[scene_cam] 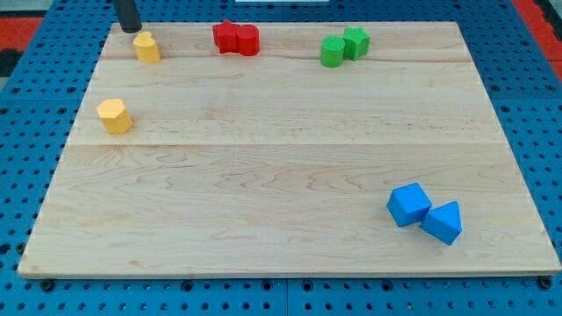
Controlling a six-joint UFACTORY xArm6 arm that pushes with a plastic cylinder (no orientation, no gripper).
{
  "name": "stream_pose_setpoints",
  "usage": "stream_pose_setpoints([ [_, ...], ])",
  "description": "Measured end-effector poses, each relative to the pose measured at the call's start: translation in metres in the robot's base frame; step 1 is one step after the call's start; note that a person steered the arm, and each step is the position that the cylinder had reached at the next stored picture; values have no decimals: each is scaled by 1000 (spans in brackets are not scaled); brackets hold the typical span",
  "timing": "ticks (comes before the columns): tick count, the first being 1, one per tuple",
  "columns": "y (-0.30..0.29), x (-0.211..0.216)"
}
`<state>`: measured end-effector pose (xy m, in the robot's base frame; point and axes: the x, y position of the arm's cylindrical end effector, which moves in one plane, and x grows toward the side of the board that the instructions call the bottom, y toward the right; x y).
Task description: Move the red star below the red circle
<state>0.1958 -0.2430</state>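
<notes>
The red star [226, 36] and the red circle [248, 40] sit touching each other near the view's top, the star on the left of the circle. My tip [130, 31] is at the view's top left, just above and left of a yellow block [147, 47]. It is well to the left of the red star, apart from it.
A yellow hexagon [114, 116] lies at the left. A green circle [333, 52] and a green star [356, 41] touch at the top right. A blue cube [408, 204] and a blue triangle [442, 222] touch at the bottom right. The wooden board [281, 175] ends close above my tip.
</notes>
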Motion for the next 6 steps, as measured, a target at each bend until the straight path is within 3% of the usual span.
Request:
stream_pose_setpoints([
  [4, 10, -4],
  [6, 109, -3],
])
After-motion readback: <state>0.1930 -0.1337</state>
